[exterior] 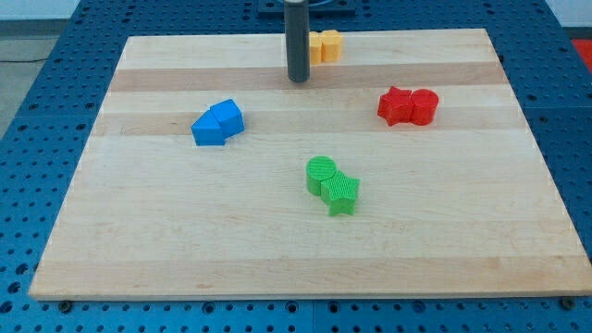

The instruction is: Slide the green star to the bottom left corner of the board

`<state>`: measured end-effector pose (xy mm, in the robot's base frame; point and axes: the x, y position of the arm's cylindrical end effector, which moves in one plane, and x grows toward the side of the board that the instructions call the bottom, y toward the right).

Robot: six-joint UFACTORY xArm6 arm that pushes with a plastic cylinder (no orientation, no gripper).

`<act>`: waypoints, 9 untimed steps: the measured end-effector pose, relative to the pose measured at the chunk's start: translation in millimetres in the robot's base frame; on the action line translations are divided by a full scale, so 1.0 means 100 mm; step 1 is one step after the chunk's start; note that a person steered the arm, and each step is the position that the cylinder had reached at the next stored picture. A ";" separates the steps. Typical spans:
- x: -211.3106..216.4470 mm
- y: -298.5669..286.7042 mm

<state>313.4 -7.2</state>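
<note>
The green star (342, 193) lies near the board's middle, a little toward the view's bottom. A green round block (321, 175) touches it on its upper left. My tip (297, 80) is at the view's top centre, well above both green blocks and apart from them. It stands just left of the yellow blocks (326, 45).
Two blue blocks (217, 123) sit together at the view's left. A red star and a red round block (408, 106) sit together at the right. The wooden board (139, 259) lies on a blue perforated table (28, 139).
</note>
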 end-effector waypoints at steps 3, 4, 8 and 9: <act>0.98 0.71; 1.31 1.05; 2.02 0.83; 2.02 0.63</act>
<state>515.2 55.5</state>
